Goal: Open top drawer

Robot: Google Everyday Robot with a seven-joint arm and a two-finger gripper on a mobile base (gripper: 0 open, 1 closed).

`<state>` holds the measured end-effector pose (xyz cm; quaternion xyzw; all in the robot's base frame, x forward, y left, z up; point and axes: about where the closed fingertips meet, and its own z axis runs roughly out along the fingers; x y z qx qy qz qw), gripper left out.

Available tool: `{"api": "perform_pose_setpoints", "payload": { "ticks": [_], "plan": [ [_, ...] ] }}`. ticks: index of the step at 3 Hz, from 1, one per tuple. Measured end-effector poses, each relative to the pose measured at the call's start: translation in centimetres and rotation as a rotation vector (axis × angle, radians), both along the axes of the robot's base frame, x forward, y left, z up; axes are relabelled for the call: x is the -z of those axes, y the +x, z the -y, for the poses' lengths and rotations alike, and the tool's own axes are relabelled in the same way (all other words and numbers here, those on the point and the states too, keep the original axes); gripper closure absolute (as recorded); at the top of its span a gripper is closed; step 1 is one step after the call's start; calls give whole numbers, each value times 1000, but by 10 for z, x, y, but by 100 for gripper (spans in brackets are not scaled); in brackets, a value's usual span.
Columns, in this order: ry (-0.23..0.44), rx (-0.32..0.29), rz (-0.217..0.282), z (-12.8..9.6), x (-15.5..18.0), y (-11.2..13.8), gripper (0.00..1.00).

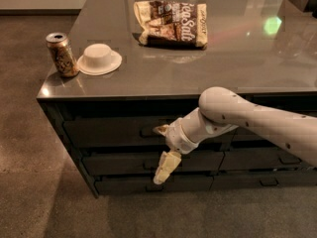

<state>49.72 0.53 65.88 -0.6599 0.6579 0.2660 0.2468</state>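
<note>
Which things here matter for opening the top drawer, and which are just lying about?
For the job: top drawer, its handle, the gripper in front of that handle, jaws apart.
Lying about, on the countertop: soda can, white bowl upside down, snack bag.

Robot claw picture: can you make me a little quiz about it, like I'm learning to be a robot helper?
1. True or false: the claw is resting up on the countertop.
2. Which thing sits closest to the drink can? A) the white bowl B) the snack bag C) the claw
3. Fill in the blank: the top drawer looks ____ (open or closed).

Key
1. False. The claw is down in front of the drawers, with its fingers spread and the upper one by the top drawer's handle.
2. A.
3. Closed.
</note>
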Motion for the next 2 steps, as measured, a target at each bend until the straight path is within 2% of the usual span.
{"api": "perform_pose_setpoints", "payload": {
  "ticks": [1,2],
  "plan": [
    [37,-2,-6,-20,15,8,0],
    [40,0,-6,-26,19,11,0]
  ]
}}
